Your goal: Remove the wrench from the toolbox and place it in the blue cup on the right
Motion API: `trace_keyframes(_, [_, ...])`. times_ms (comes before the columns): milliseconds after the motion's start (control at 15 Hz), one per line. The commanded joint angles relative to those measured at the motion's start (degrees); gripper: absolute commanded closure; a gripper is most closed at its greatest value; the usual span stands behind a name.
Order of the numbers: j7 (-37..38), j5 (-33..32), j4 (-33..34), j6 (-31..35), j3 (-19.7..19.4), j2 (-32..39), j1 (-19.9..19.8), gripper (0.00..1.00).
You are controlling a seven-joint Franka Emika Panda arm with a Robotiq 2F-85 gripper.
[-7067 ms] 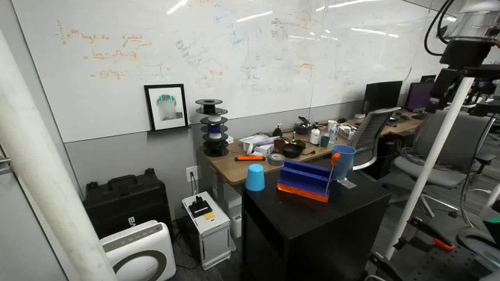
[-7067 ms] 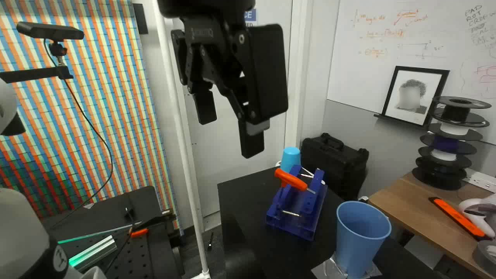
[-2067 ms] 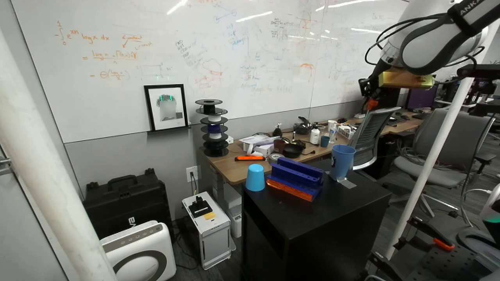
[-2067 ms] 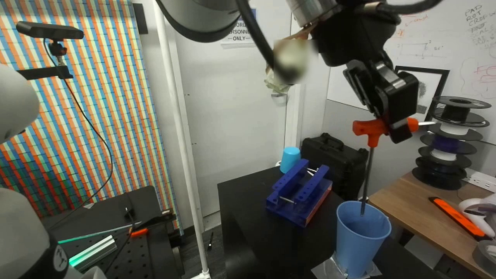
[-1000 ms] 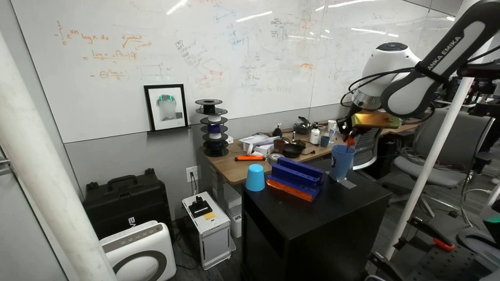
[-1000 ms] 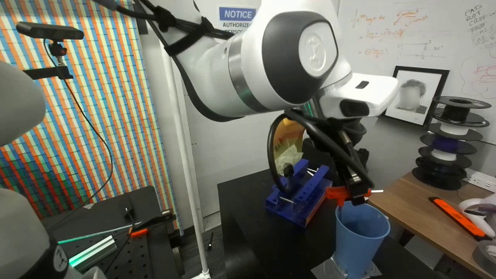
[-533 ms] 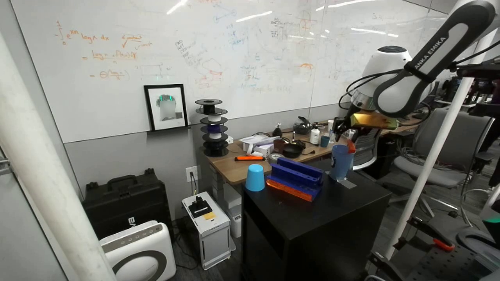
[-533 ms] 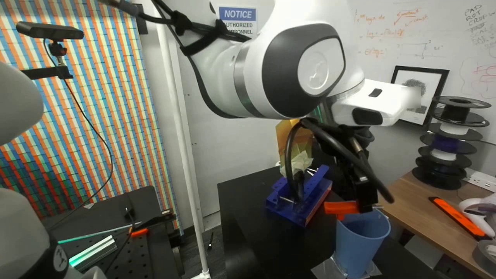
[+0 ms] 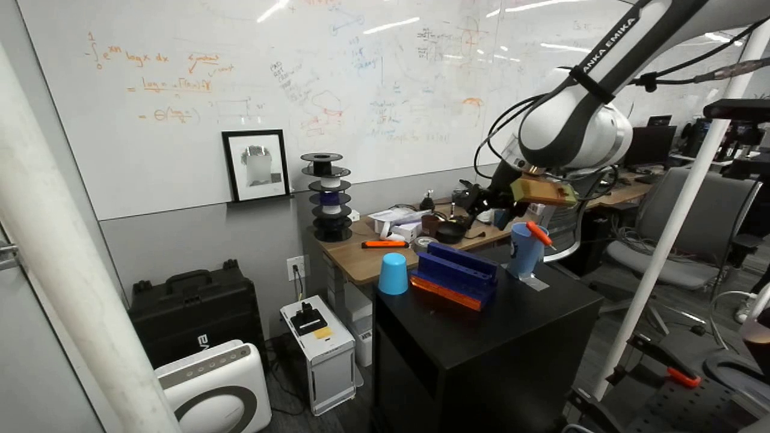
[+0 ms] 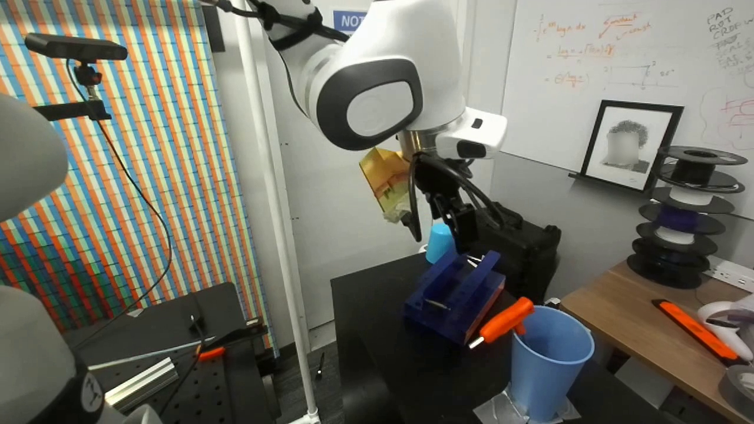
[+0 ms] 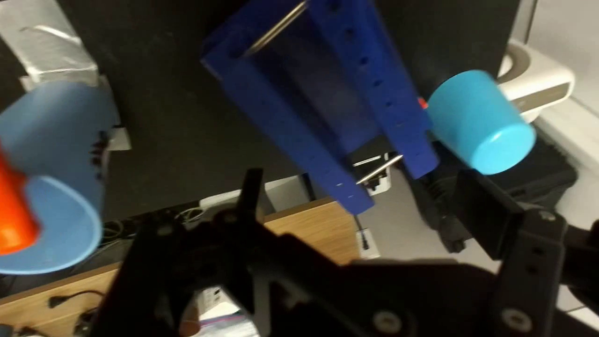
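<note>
The wrench with an orange T-handle (image 10: 505, 321) stands in the blue cup (image 10: 545, 377); its handle rests tilted at the rim and its shaft is hidden inside. Both also show in an exterior view, wrench (image 9: 538, 233) and cup (image 9: 524, 258), and at the left of the wrist view, wrench (image 11: 14, 215) and cup (image 11: 65, 117). The low blue toolbox (image 9: 454, 270) with its red-orange edge sits beside the cup, also in the wrist view (image 11: 383, 93). My gripper (image 11: 364, 187) is open and empty, away from the wrench, above and beyond the toolbox (image 10: 453, 303).
A cyan cup (image 9: 393, 273) stands upside down at the toolbox's far end, also in the wrist view (image 11: 482, 121). These stand on a black cabinet (image 9: 469, 337). A cluttered wooden desk (image 9: 355, 258) and a stack of spools (image 9: 328, 198) are behind it. Tape (image 10: 500, 409) holds the cup's base.
The wrench went from the toolbox into the blue cup. My gripper has let go, opened and moved off toward the toolbox; the handle has swung and tilted at the rim.
</note>
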Motion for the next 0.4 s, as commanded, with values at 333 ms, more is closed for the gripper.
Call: trace_keyframes(333, [-23.56, 22.95, 3.69, -16.17, -2.15, -2.68, 10.93, 0.0])
